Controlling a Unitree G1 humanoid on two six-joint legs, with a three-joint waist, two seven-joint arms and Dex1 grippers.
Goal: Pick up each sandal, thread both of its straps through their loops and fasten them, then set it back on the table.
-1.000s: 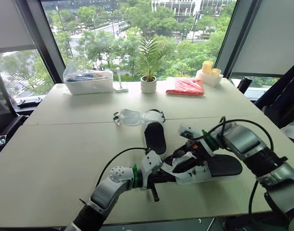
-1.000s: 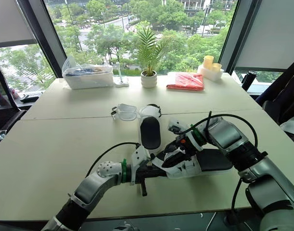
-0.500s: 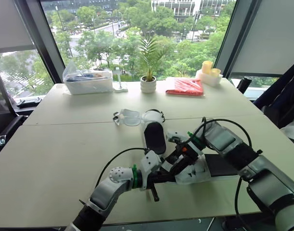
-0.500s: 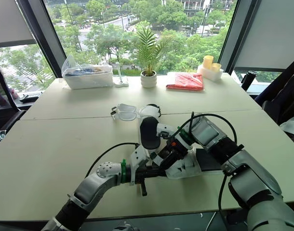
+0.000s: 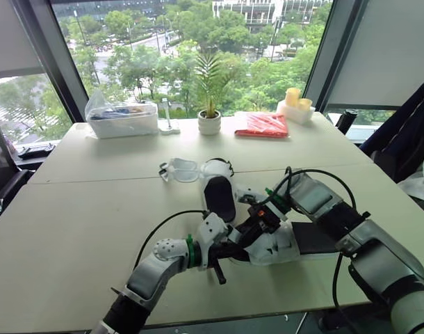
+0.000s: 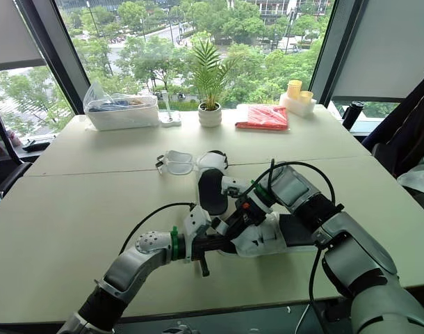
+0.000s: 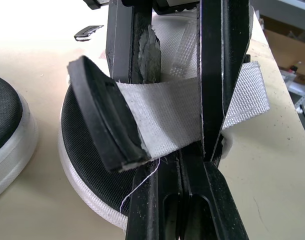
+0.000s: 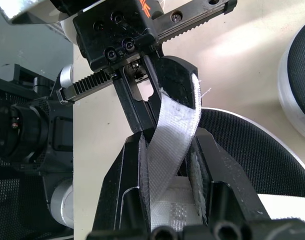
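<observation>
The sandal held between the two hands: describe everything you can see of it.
The sandal appears to rest on the table near its front edge, beside the second sandal. It has a black textured footbed, a white rim around the sole and a white upper. A white woven strap with loose threads at its edge is lifted above the footbed. The left hand and the right hand both pinch that strap.

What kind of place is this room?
Probably an office or lab on an upper floor: big windows look down on treetops, and a potted plant stands on a wide pale table.
</observation>
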